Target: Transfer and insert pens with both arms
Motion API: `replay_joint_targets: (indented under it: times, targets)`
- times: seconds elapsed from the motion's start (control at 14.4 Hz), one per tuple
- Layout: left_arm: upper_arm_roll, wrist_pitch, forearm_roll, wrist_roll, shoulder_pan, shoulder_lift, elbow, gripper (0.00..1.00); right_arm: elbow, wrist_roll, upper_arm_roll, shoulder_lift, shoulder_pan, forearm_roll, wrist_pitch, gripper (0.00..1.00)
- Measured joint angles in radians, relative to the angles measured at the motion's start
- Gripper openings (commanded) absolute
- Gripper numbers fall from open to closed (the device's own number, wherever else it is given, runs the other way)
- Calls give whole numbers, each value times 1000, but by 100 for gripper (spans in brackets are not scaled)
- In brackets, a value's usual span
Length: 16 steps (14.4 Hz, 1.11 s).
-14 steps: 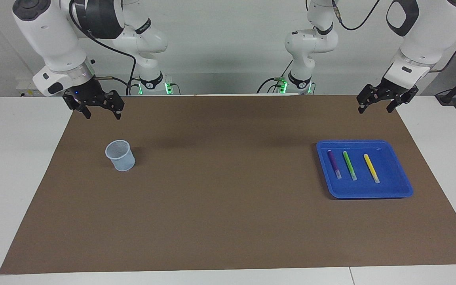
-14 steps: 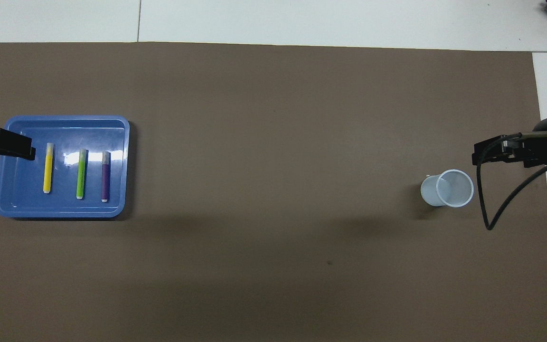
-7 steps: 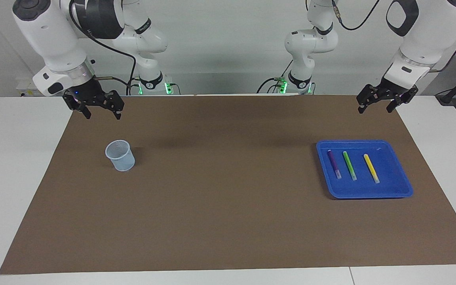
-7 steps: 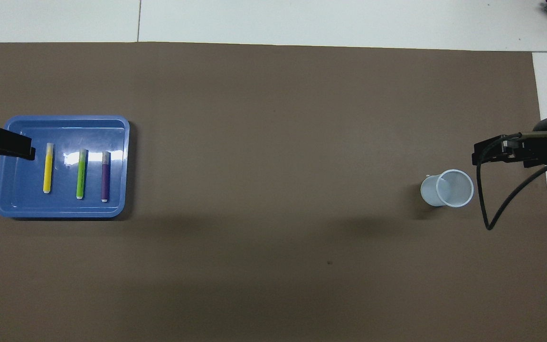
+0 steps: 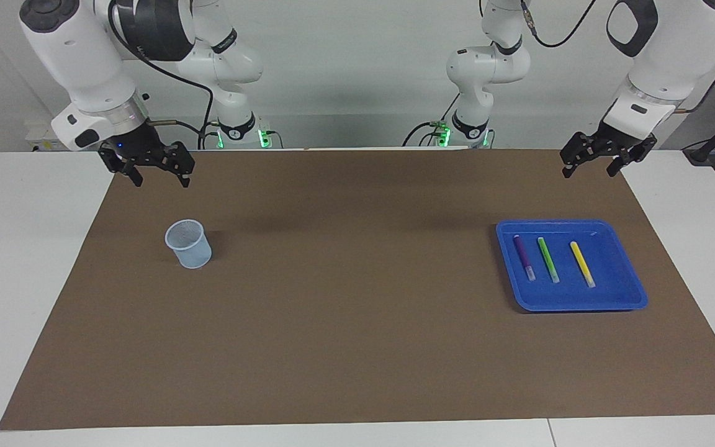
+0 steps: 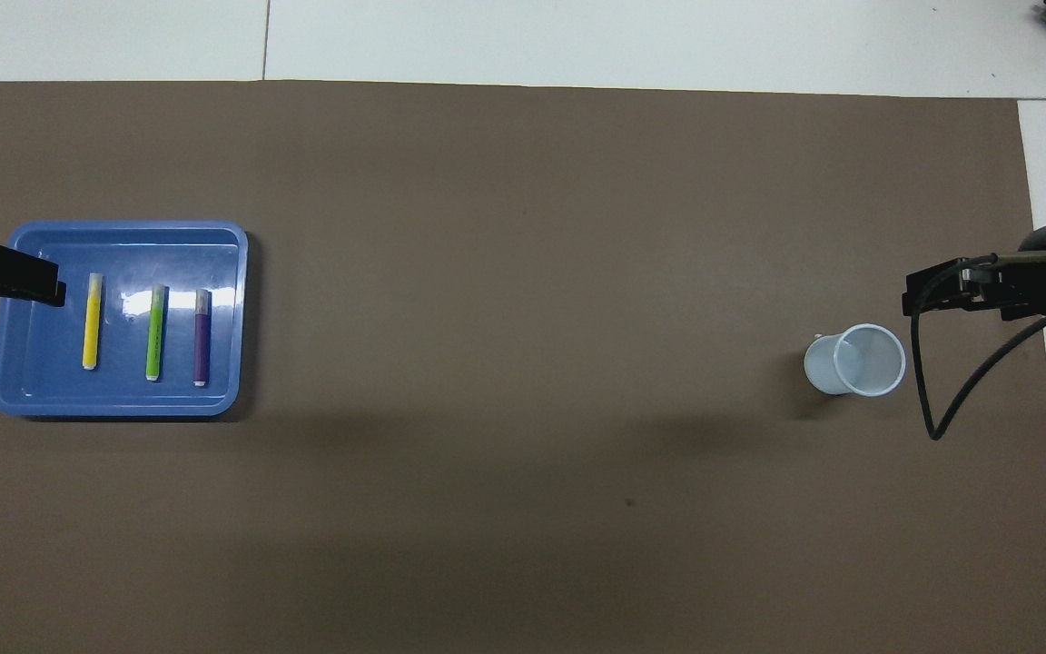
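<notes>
Three pens lie side by side in a blue tray (image 5: pixel 618 299) (image 6: pixel 123 405) at the left arm's end of the table: purple (image 5: pixel 524 257) (image 6: pixel 202 338), green (image 5: pixel 548 259) (image 6: pixel 155 332) and yellow (image 5: pixel 582 264) (image 6: pixel 91 322). My left gripper (image 5: pixel 588 172) (image 6: pixel 33 280) hangs open and empty high above the tray's outer edge. A pale translucent cup (image 5: pixel 188 243) (image 6: pixel 854 361) stands upright at the right arm's end. My right gripper (image 5: pixel 161 180) (image 6: pixel 936 296) hovers open and empty over the mat beside the cup.
A brown mat (image 5: pixel 345 298) covers most of the white table (image 5: pixel 22 261). A black cable (image 6: pixel 936 400) loops down from the right wrist close to the cup.
</notes>
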Motion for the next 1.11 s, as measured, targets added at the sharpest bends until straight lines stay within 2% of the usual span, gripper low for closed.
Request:
replay_joint_targets:
  times: [0.42, 0.83, 1.11]
  targets:
    - [-1, 30, 0, 0, 0, -9, -34, 100, 0, 0, 0, 0, 0, 0, 0, 100]
    - [2, 232, 0, 0, 1, -89, -272, 100, 0, 0, 0, 0, 0, 0, 0, 100]
    - [2, 291, 0, 0, 2, -99, -353, 100, 0, 0, 0, 0, 0, 0, 0, 100]
